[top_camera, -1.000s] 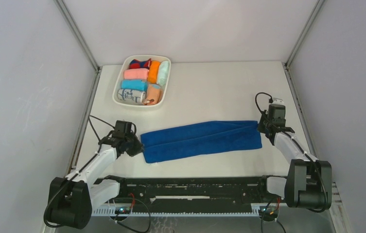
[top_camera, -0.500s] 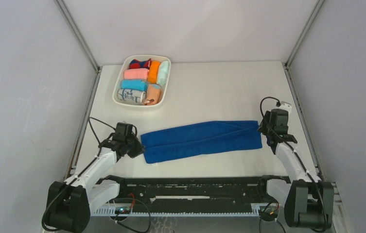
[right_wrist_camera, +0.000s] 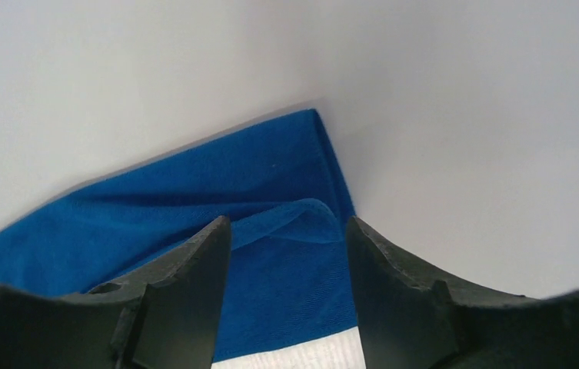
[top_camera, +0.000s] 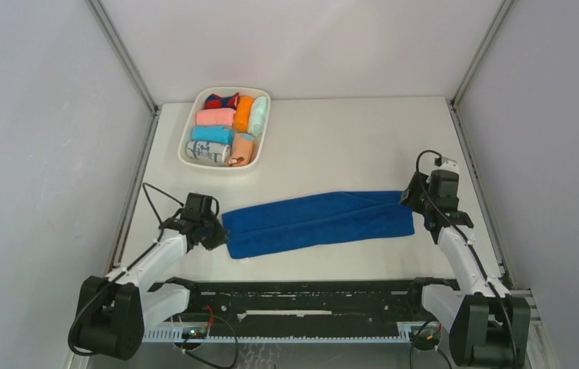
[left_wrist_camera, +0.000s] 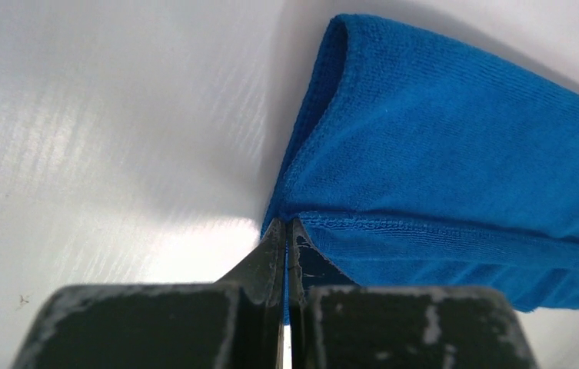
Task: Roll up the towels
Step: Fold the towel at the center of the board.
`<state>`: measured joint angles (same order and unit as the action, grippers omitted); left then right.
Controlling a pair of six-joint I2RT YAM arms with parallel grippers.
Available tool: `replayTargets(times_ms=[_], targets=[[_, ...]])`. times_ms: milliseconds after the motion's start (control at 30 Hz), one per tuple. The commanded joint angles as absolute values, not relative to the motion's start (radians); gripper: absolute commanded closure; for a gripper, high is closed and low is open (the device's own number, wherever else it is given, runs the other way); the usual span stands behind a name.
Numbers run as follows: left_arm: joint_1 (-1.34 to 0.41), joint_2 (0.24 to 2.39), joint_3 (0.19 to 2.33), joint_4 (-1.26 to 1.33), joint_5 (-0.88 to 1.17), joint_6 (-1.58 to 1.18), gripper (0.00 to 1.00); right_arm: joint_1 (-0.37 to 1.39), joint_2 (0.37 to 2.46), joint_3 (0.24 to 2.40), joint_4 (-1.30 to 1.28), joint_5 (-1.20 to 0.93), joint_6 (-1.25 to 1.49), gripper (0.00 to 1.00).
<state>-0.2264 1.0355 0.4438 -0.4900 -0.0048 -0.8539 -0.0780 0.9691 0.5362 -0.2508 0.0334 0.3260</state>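
Centre left, the left pincer (top_camera: 214,235) clenches the left edge of the blue towel (top_camera: 317,221), folded flat across the middle of the table (top_camera: 332,146); at right, the right pincer (top_camera: 412,201) gapes, released, over its other end. Held at one end only, the cloth could skew and roll unevenly.

The long towel (top_camera: 318,221) lies across the near half of the counter (top_camera: 347,146), stretched left to right. The left end effector (top_camera: 217,234) sits at the towel's left end, clamped on its edge. The right end effector (top_camera: 413,198) hangs at the towel's right end, over its far corner. Behind the towel's left end, well apart, stands the tray (top_camera: 186,138). It holds several rolls (top_camera: 217,117), with the small towel (top_camera: 244,148) in the corner nearest the long towel.
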Motion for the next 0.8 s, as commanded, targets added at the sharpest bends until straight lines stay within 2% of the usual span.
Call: replayTargets(times_ms=[0,267,500,767], targets=[[-0.226,1.104,0.535,-0.453,-0.082,-0.847,1.0,-0.074,1.003,0.595,-0.278,-0.07,0.36,0.44],[-0.227,1.114,0.573,-0.452,-0.079,-0.838,1.0,-0.093,1.012,0.74,-0.505,0.083,0.428,0.4],[-0.227,1.056,0.528,-0.446,-0.064,-0.836,1.0,-0.098,1.042,0.764,-0.594,0.15,0.566,0.43],[-0.228,1.017,0.524,-0.451,-0.086,-0.816,1.0,-0.12,1.133,0.844,-0.696,0.141,0.793,0.41]])
